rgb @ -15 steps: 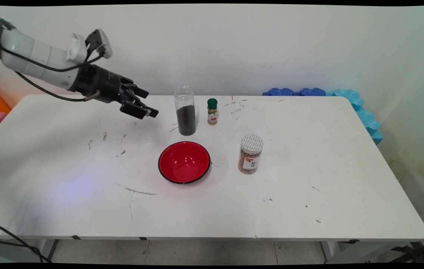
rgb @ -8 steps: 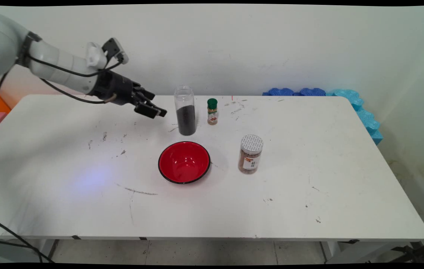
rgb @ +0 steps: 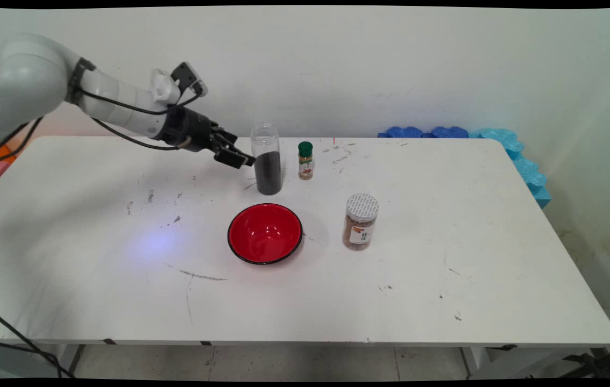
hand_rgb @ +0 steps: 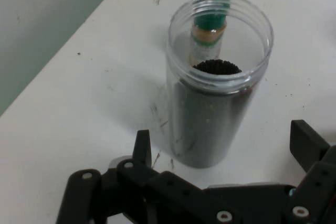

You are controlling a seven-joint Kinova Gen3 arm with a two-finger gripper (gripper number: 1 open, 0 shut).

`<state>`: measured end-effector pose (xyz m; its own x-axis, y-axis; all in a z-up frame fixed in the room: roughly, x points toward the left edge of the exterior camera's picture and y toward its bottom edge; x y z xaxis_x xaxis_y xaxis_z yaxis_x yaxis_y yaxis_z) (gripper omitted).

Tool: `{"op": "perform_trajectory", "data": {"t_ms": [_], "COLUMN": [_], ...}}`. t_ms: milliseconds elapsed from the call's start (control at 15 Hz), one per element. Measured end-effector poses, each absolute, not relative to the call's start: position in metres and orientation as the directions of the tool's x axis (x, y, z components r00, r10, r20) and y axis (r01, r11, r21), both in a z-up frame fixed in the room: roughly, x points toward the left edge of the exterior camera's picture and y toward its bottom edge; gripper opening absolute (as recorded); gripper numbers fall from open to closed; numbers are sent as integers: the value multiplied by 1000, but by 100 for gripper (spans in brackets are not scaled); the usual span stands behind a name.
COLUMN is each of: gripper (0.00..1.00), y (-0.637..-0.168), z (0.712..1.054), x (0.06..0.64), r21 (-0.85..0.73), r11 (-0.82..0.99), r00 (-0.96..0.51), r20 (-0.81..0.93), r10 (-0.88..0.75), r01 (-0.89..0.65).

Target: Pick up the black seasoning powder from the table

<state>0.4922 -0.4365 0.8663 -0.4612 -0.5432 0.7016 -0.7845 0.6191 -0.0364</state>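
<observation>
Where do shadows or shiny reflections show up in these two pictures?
Main view: white glints inside the glossy red bowl, with soft shadows beside each container. Hand view: the open clear plastic jar of dark grains casts a pale shadow on the white table.

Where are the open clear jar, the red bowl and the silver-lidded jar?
open clear jar [hand_rgb: 210,124], hand view, on its dark-filled lower body.
red bowl [rgb: 265,233], main view, on its inner floor.
silver-lidded jar [rgb: 362,206], main view, on its lid.

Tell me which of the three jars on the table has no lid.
The tall clear jar half full of dark grains, nearest the gripper. The green-capped bottle and silver-lidded jar are closed.
</observation>
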Motion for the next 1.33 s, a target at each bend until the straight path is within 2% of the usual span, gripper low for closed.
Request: {"op": "perform_trajectory", "data": {"t_ms": [1267,1333], "gripper": [100,0], "y": [-470,-470], "z": [832,831], "x": [476,476], "r21": [-34,-36], "r11": [654,656], "r00": [-471,-472], "r20": [723,725], "r10": [-506,-503], "r01": [-755,-754]}}
